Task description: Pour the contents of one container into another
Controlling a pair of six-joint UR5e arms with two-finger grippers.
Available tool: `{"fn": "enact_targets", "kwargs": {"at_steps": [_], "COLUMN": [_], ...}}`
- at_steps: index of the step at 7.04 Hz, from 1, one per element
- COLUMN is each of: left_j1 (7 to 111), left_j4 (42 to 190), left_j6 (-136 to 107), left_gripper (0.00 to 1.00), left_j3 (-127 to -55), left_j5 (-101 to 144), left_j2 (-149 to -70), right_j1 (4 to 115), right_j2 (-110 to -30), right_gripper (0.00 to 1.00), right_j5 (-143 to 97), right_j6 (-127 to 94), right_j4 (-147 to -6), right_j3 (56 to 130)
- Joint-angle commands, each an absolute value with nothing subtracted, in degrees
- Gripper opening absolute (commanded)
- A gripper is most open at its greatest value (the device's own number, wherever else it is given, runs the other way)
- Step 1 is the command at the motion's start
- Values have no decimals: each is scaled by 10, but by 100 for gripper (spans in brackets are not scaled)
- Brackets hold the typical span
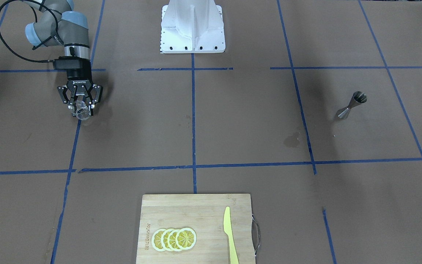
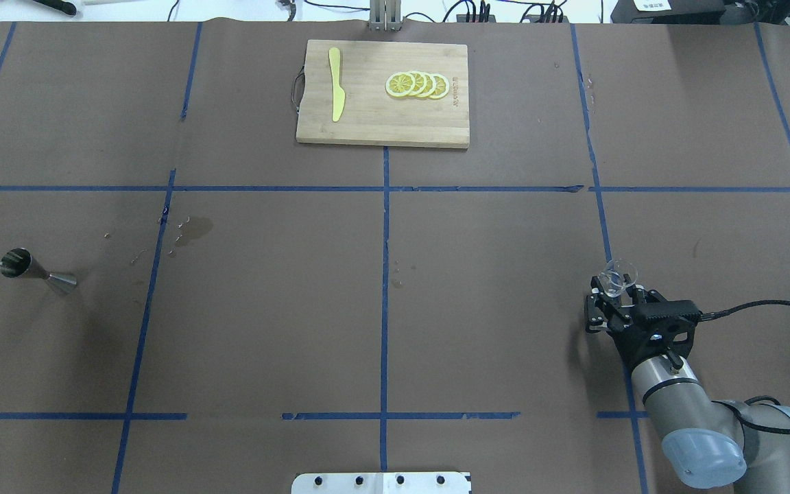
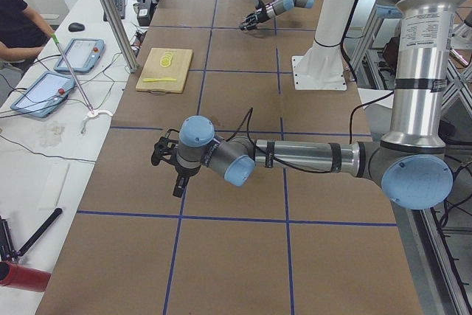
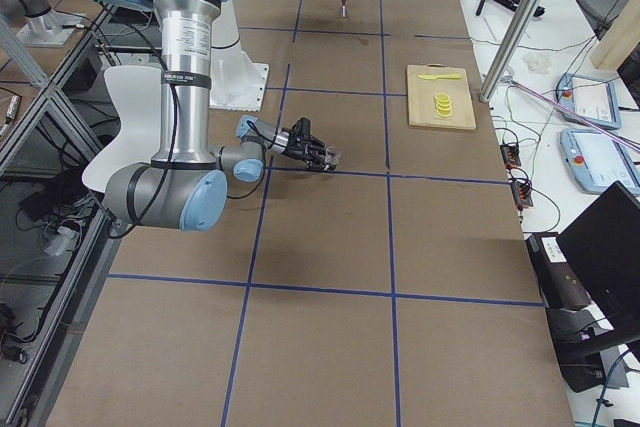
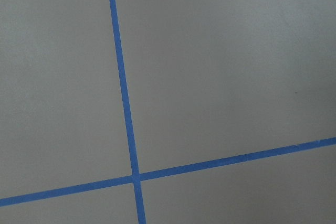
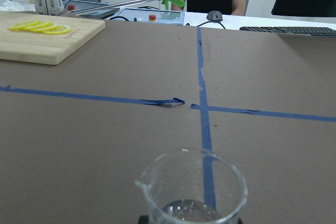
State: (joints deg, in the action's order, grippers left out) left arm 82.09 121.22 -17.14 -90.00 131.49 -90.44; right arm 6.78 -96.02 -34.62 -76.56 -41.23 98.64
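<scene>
The right arm reaches forward low over the tabletop [image 2: 491, 288], its forearm close to level, and its claw [image 2: 616, 291] is clenched on the glass cup [image 2: 620, 276], one finger on each side. The cup sits upright in the grip with its mouth open to the wrist camera (whether its base touches the tabletop, I cannot tell). The left arm stretches out as well, but higher. Its claw [image 3: 162, 154] shows only in the side view, its jaws open, and its wrist camera sees only brown surface and a crossing of tape.

The tabletop is covered in brown paper, marked into squares by blue tape [image 2: 385, 309]. Beyond its far edge stands a white desk with tablets, a keyboard and a mouse, and people in dark tops sit there.

A cutting board [image 2: 381, 123] lies at the middle of the far edge. It carries a row of overlapping lemon slices [image 2: 417, 84] and a yellow knife [image 2: 336, 92]. The cup is well apart from the board, nearer the robot and off to its right. The jigger [image 2: 37, 272] stands upright, also well apart from the board, off to the robot's left. A faint stain [image 2: 196, 226] lies between the jigger and the board.
</scene>
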Motion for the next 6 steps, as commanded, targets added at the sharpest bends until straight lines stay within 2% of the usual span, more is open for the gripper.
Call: {"fn": "enact_targets", "kwargs": {"at_steps": [1,3,5,6], "left_j1": [821,821,821,821], "left_j4": [1213,1213,1213,1213], "left_j6": [-171,-171,-171,-171], "left_gripper": [100,100,100,100], "left_j3": [-903,-904,-908,-908], "left_j5": [1315,1315,1315,1315], "left_j2": [-904,-903,-902,-902], "right_j1": [68,67,65,66], "right_j2": [-982,-987,-987,-987], "right_gripper": [33,39,49,62], "right_j5": [-345,-346,-346,-345], "right_j6": [-773,-773,-773,-773], "right_j4": [-383,-346,-343,-342], "right_j3": [984,954,950,951]}}
